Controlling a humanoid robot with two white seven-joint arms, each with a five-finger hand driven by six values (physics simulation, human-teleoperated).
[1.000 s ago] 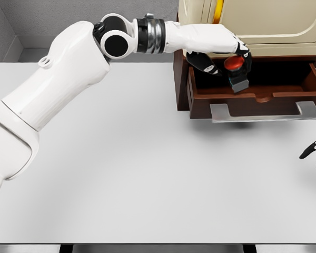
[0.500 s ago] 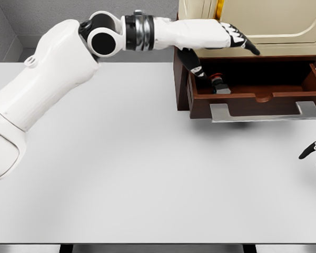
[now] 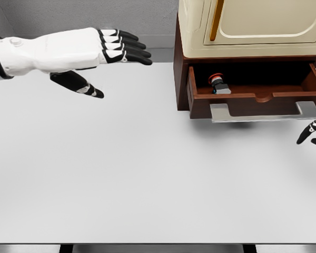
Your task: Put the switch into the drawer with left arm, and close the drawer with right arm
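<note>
1. The switch (image 3: 218,83) lies inside the open drawer (image 3: 258,97), at its left end, red button up and grey base against the front wall. That half of the task looks done.

2. The left hand (image 3: 97,50) hangs over the far left of the table (image 3: 147,174), fingers stretched out flat, thumb hanging below, holding nothing. It is well apart from the drawer and, by my judgement, out of the way of the closing push.

3. The step in hand is the closing. Only the fingertips of the right hand (image 3: 315,132) show at the right edge, just below the right end of the handle (image 3: 264,112); they look loosely spread and hold nothing.

4. To do it well, bring the right hand in front of the handle, near its middle instead of its right end, so the drawer slides straight and does not skew in the cabinet (image 3: 250,26).

5. Push flat and level toward the cabinet, with no downward press on the handle.

6. The switch sits low enough that it should clear the frame, though a hard shove could tip it.
</note>
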